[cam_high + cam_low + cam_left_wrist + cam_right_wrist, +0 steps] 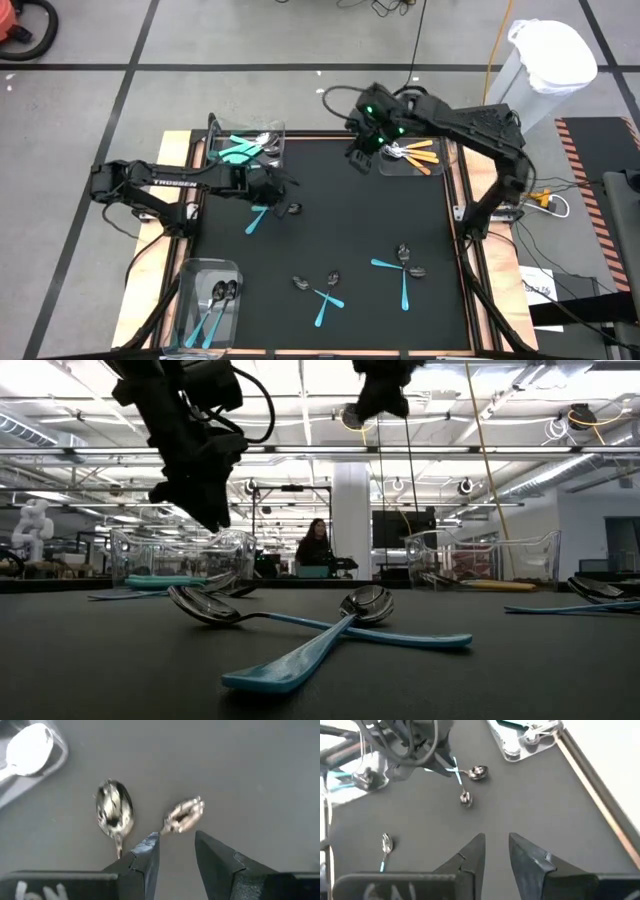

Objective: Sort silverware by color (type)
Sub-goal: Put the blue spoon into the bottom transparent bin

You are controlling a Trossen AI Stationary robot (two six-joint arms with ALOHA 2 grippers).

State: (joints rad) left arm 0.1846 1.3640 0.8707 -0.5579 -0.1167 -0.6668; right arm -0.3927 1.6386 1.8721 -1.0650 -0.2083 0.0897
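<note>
So, mid-sort. The left gripper sits left of centre in the high view, right over two teal-handled pieces lying on the black mat. In the left wrist view its jaws stand narrowly apart with nothing between them; two spoon bowls lie just ahead of the tips. I read that as lining up a pick, one piece at a time.

The right gripper hangs high at upper centre, beside the upper-right bin holding the orange-handled pieces. Its jaws are slightly apart and empty in the right wrist view. Looks parked after a drop, but that's a guess.

Where the silverware is:
- upper-left bin: teal-handled pieces, piled
- lower-left bin: two teal spoons, shiny metal bowls
- loose on the mat: a crossed teal pair at lower centre, another teal pair at lower right
- no orange handles visible on the mat

Appearance: flat, slim plastic handles, teal or orange-yellow; shiny heads that mirror the ceiling lights in the low view. The crossed spoons overlap at the necks there, so the top one likely has to come off first. Two teal bins suggest spoons and forks get split; I can't confirm that.
</note>
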